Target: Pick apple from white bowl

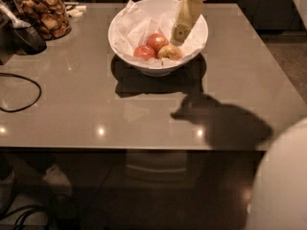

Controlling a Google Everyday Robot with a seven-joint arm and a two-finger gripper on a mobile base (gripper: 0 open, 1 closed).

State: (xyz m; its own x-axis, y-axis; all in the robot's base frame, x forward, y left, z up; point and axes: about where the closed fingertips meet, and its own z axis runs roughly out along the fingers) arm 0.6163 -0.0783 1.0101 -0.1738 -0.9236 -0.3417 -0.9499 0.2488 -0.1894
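The white bowl (pixel 144 67) stands at the back middle of the table, lined with crumpled white paper. Three apples lie in it. The paler yellowish-green apple (pixel 169 52) is at the front right, beside two redder apples (pixel 149 45). My gripper (pixel 180 31) hangs from the top of the view, over the bowl's right side. Its cream-coloured tip points down, just above and slightly behind the pale apple, apart from it.
A glass jar of brown snacks (pixel 44 12) stands at the back left, with a dark ladle-like object (pixel 25 33) beside it. A black cable (pixel 19 94) loops on the left of the table (pixel 144 123). A pale rounded part (pixel 283 186) fills the bottom right corner.
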